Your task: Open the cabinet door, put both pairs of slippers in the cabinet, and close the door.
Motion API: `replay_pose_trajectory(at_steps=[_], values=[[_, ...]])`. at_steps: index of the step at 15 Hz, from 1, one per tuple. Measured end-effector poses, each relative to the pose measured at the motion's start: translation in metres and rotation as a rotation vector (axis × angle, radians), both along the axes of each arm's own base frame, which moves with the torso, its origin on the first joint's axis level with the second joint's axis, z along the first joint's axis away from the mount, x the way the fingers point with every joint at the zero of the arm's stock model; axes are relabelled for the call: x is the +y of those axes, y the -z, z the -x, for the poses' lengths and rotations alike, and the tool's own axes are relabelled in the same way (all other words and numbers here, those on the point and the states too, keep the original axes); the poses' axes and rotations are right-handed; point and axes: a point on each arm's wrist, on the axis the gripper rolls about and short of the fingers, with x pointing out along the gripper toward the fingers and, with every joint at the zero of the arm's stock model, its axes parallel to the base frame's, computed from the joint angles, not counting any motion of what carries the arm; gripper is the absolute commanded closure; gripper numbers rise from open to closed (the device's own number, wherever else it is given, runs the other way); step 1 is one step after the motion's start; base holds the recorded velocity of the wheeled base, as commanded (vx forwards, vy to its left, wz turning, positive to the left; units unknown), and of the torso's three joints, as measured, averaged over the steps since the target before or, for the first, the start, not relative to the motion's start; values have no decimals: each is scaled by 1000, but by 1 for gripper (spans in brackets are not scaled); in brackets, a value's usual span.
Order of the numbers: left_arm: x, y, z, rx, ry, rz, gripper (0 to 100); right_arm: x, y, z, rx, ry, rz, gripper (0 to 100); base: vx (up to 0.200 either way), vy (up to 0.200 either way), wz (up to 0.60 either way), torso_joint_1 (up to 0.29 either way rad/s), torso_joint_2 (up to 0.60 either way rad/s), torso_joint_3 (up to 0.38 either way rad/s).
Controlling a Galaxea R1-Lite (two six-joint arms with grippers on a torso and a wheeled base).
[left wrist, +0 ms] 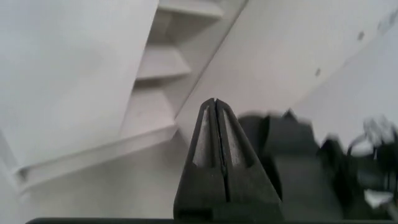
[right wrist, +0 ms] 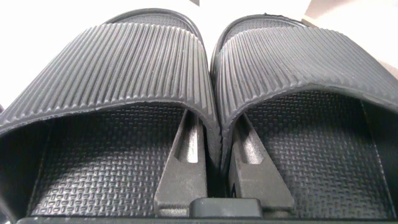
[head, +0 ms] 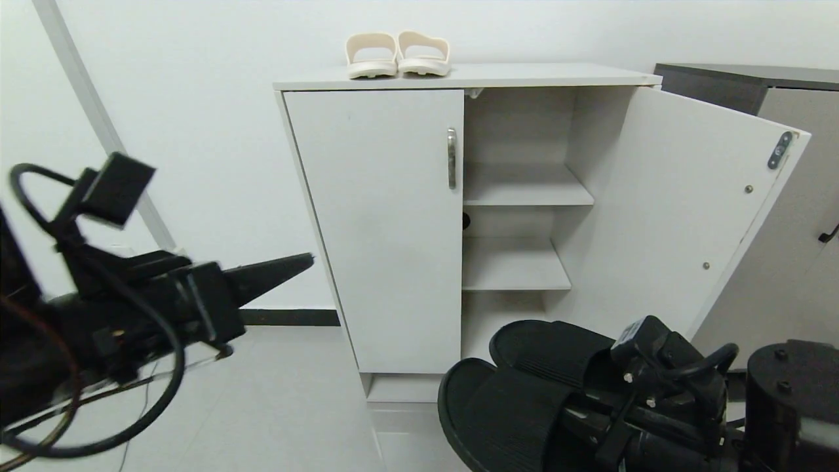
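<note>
- black ribbed rubber: the black slippers (head: 524, 387) hang as a pair in the right pincer (right wrist: 216, 127), low in front of the open half of the cabinet (head: 557, 75), near its base and not yet inside.
- the right pincer is clenched on them: one of its fingers (right wrist: 186, 162) sits inside each slipper, and the two inner side walls are pinched together between them.
- the cabinet's right door (head: 682, 210) stands swung wide, showing an upper shelf (head: 524, 190) and a lower shelf (head: 511, 269). the opening step looks done.
- the cabinet's left door (head: 373, 229) is closed, with its metal handle (head: 451, 157) at the middle edge.
- the cream slippers (head: 398, 56) sit side by side on top of the cabinet, toward its left half, with neither pincer near them.
- the left pincer (left wrist: 215, 106) is clenched on nothing, its fingers pressed flat together. it is held out to the left of the cabinet, level with the cabinet's lower half.
- progress, as i judge it: the door is open and the first pair is gripped and brought up to the cabinet, so the task is in its early-middle part.
- what is left: set the black pair inside the cabinet, fetch the cream pair from the cabinet top and place it inside too, then swing the right door closed.
- the step in hand seems to be carrying the black pair into the opening, most likely toward the cabinet's bottom space or lower shelf.
</note>
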Motion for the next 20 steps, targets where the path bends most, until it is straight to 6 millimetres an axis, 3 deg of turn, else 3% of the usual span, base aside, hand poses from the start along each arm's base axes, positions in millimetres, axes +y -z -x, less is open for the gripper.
replay_pose_trajectory(at_steps=[4, 8, 11, 15, 18, 20], values=[[36, 21, 78, 90, -148, -193, 100, -2, -2, -4, -5, 20, -7, 100, 0, 0, 0, 0, 0, 0], [62, 41, 128, 85, -438, -294, 100, -1, -4, -7, -10, 33, -15, 100, 0, 0, 0, 0, 0, 0], [75, 62, 150, 54, -654, -313, 100, -1, -5, -8, -14, 41, -17, 100, 0, 0, 0, 0, 0, 0], [79, 109, 177, 14, -889, -389, 100, -2, -6, -8, -15, 42, -19, 100, 0, 0, 0, 0, 0, 0], [76, 140, 185, -47, -877, -394, 100, -1, -4, -9, -11, 40, -13, 100, 0, 0, 0, 0, 0, 0], [73, 147, 183, -160, -779, -342, 100, 0, -3, -9, -8, 40, -11, 100, 0, 0, 0, 0, 0, 0]])
